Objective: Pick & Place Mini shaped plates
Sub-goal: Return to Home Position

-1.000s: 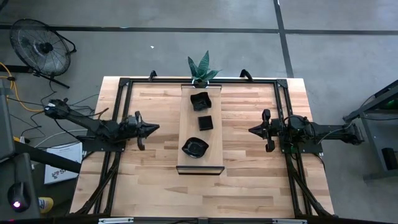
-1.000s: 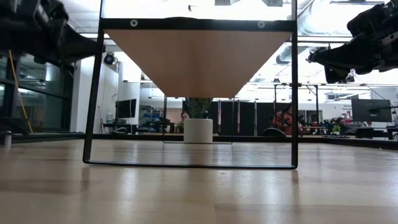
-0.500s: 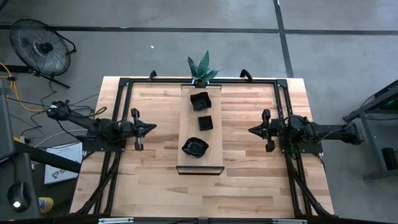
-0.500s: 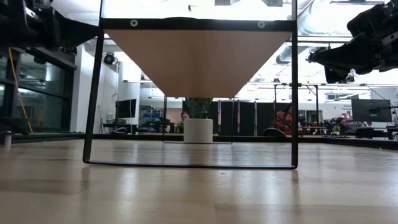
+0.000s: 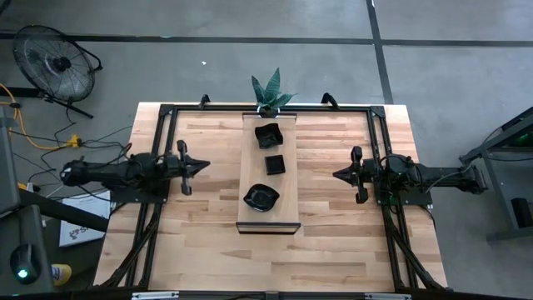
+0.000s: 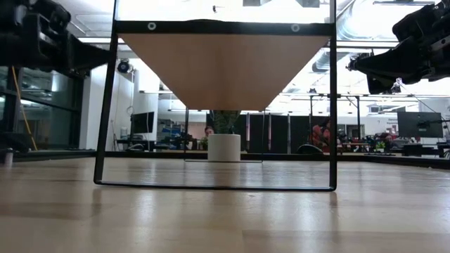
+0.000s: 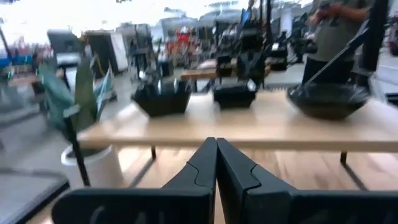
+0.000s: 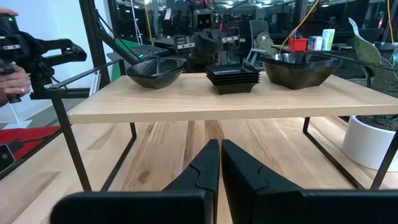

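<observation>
Three lots of mini shaped plates rest on a pale wooden board (image 5: 250,179) raised on a black frame at the table's middle. They are a wavy-rimmed dish (image 5: 268,135) at the far end, a stack of square ones (image 5: 276,164) in the middle, and a leaf-shaped dish (image 5: 261,197) nearer. My left gripper (image 5: 206,166) hovers shut left of the board, pointing level at it. My right gripper (image 5: 336,174) hovers shut right of the board, also level. The left wrist view shows the dishes (image 7: 234,94) past the shut gripper (image 7: 216,149). The right wrist view shows the square stack (image 8: 232,77) past the other shut gripper (image 8: 220,149).
A potted plant (image 5: 271,93) stands at the table's far edge behind the board. Black frame rails (image 5: 166,133) run along the table's sides. Bare tabletop lies under the board and toward the near edge. A person (image 7: 336,25) stands in the room beyond the table.
My left arm has swung from slanting to straight, so its gripper has shifted a little toward the table's far edge and now points squarely at the board. Its wrist has rolled. The fingers stay shut. The plates have not moved.
</observation>
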Controlling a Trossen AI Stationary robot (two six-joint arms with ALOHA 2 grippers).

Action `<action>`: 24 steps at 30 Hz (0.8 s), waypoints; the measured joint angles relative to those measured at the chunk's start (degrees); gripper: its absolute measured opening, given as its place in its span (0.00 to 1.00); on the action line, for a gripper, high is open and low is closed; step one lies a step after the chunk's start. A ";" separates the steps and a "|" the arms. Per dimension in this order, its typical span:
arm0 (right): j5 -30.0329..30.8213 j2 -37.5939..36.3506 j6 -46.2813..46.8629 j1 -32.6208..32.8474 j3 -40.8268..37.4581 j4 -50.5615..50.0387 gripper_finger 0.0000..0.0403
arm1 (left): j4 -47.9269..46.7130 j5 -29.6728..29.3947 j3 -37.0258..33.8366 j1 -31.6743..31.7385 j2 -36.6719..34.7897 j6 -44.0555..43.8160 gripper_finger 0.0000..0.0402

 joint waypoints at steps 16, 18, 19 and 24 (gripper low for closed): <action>0.00 0.04 0.00 0.02 0.02 -0.02 0.03 | -2.42 12.17 0.00 1.52 0.26 0.79 0.00; 0.00 0.04 0.00 0.02 0.00 -0.02 0.03 | -2.42 12.25 0.00 1.52 0.32 0.78 0.00; 0.00 0.04 0.00 0.01 0.00 -0.02 0.03 | -2.42 12.45 -0.01 1.52 0.47 0.77 0.00; -0.02 0.04 0.00 0.02 0.00 -0.02 0.03 | -2.53 12.52 0.00 1.52 0.56 0.77 0.00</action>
